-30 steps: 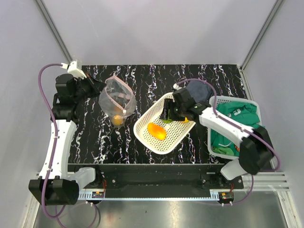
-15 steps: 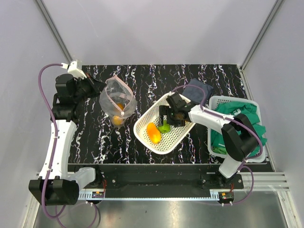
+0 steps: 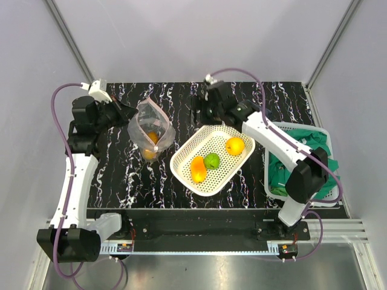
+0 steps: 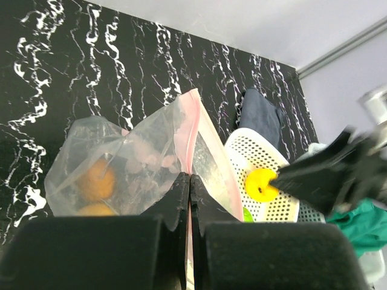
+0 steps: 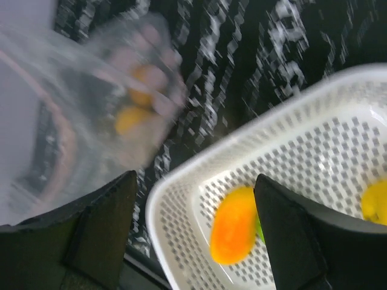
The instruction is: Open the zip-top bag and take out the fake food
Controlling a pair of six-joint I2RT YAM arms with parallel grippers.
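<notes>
With your left gripper (image 4: 190,188) clamped on the zip-top bag (image 4: 145,151) rim, your right gripper (image 5: 195,179), fingers apart and empty, could yank it loose reaching for the fake food (image 4: 95,179).

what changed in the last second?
Right end effector left the white basket, swinging past its far edge, open and empty. A green piece and a yellow piece now lie in view beside the orange one. Unchanged: left end effector pinches the zip-top bag, fruit inside.
</notes>
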